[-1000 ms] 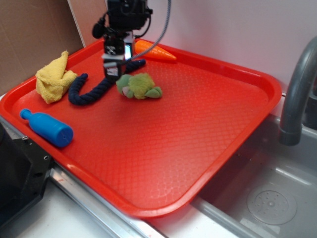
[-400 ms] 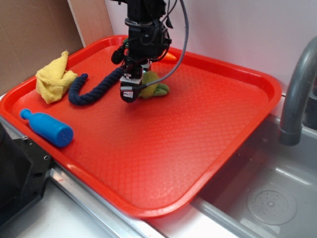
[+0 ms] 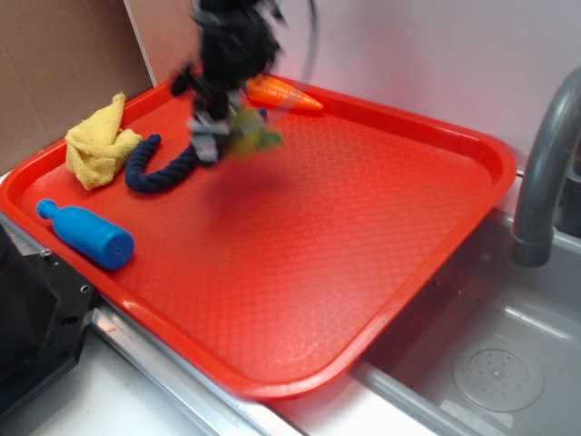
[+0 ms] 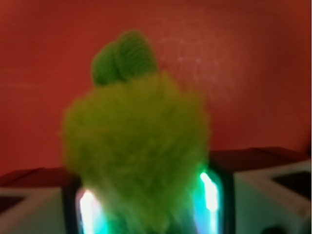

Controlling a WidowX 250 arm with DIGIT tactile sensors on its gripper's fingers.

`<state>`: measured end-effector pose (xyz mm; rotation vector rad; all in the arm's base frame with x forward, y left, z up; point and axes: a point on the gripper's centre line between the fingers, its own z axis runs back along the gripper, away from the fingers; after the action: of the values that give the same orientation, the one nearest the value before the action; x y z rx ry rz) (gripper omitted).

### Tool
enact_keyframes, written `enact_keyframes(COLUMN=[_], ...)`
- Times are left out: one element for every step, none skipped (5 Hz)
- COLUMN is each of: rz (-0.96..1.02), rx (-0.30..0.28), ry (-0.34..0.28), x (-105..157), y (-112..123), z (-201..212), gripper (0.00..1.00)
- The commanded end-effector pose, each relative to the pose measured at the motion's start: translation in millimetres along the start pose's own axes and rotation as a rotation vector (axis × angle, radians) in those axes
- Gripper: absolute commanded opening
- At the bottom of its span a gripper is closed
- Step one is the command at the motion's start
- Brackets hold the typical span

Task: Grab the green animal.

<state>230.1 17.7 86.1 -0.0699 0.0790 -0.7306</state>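
While blur softens the exterior view, the green animal (image 3: pixel 252 132) appears raised above the tray (image 3: pixel 363 236), clamped in the gripper (image 3: pixel 221 136) near the tray's far left part. Wrist view: the animal (image 4: pixel 136 146) fills the frame between the two fingers (image 4: pixel 253 195), which press against its fuzzy body on both sides; a darker green limb sticks out beyond the body, against the red tray floor (image 4: pixel 253 73). The gripper is thus closed about the toy, its jaws held apart only by the plush. A faint shadow lies on the tray below the toy.

Surroundings, exterior view: an orange carrot (image 3: pixel 283 94) lies just behind the gripper, close to the tray's far rim. A dark blue rope (image 3: pixel 163 168) curves on the tray to the left of the gripper, and its upper end reaches under the blurred arm. A yellow cloth (image 3: pixel 98 145) sits crumpled beside the rope's left end, near the tray's left corner. A blue bottle (image 3: pixel 86 234) lies on its side near the front left rim, well apart from the toy. To the right of the tray, a grey faucet (image 3: pixel 545 173) rises over a sink (image 3: pixel 490 363).
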Motion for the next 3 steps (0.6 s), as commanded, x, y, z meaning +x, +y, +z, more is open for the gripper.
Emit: enact_keyframes(rz=[0.377, 0.468, 0.711], rx=[0.044, 0.026, 0.026], ry=[-0.102, -0.169, -0.251], x=[-33.9, -42.0, -45.2], y=[-42.0, -63.7, -65.3], z=[90.0, 112.3, 122.2], gripper=[0.00, 0.00, 0.00])
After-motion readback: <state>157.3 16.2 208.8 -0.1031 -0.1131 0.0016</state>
